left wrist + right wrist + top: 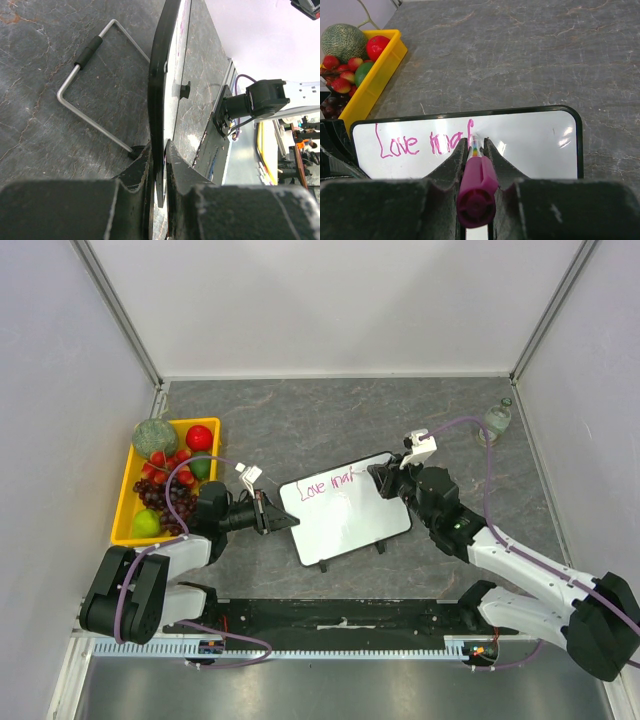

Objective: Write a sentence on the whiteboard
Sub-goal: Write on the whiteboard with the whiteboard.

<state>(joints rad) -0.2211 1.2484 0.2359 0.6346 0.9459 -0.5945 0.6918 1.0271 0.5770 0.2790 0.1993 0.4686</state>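
the board (345, 510) sits skewed in the middle of the bench (300, 420), between my two arms. its left edge points at the left arm and its top right corner is under the right one. i judge it light and stiff: a thin panel in a black frame. the face looks glossy, so i'd expect it to skid or tip under pen pressure if left loose. the wire stand (95, 95) at its back looks springy, and i wouldn't trust it as a brace. the best hold is the frame edge, well away from the ink, which i expect smears at a touch.

that is where the left claw (275, 517) is. it is clenched on the board's left rim with one finger on each face, seen edge-on in the left wrist view. the gap is narrow because the panel is thin.

the right claw (383, 478) is clamped round a pink pen (476, 185), cap end towards the camera and tip at the white face. the barrel is slim, smooth plastic, and i judge it could twist or slide back if i press hard.

the sentence (415, 142) is only begun. "love" and a few letters of a second word run along the top, with the tip at the last tall stroke. the fruit tray (125, 500) sits well off to the left.
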